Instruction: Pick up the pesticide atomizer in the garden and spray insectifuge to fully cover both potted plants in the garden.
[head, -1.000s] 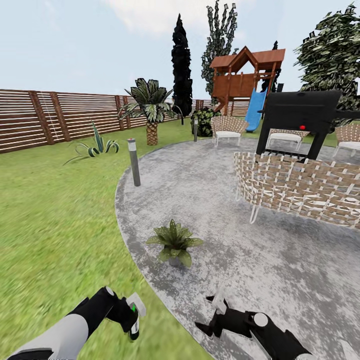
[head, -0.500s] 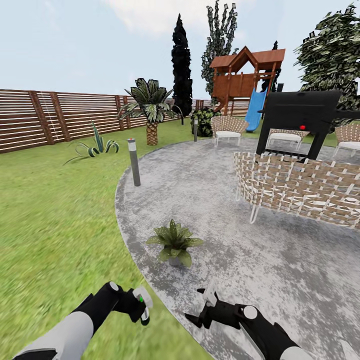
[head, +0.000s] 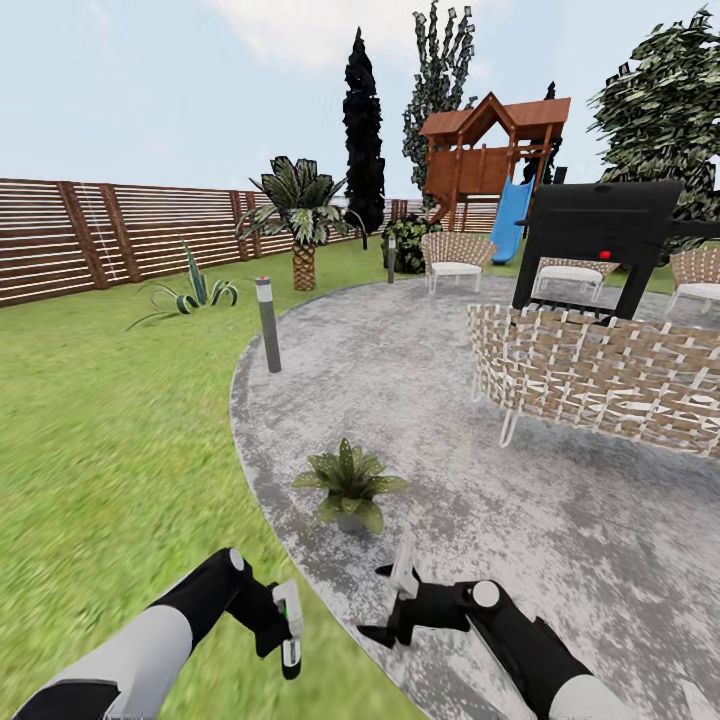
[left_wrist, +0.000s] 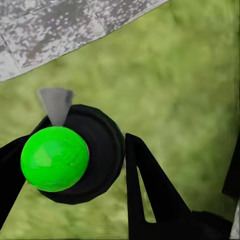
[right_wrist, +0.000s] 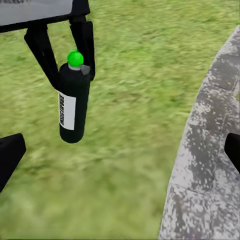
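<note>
Head view: the left gripper (head: 283, 628) is pinching the sprayer (head: 288, 622) over the lawn (head: 110, 440), just off the patio (head: 440, 400) edge. One potted plant (head: 349, 486) is sitting on the patio ahead of both arms. The right gripper (head: 392, 602) is hovering over the patio with fingers spread and nothing between them.

Left wrist view: the sprayer's green cap (left_wrist: 54, 158) is showing between dark fingers (left_wrist: 150, 190).

Right wrist view: the black sprayer (right_wrist: 73, 102) is hanging upright in the left gripper (right_wrist: 64, 50) above grass beside the patio (right_wrist: 205, 165).

green lawn (head: 100, 440); round grey stone patio (head: 560, 520); brown slatted fence (head: 100, 235); wicker chairs (head: 600, 380); black grill (head: 605, 235); wooden playset with blue slide (head: 490, 160); palm (head: 300, 215); pale sky.
</note>
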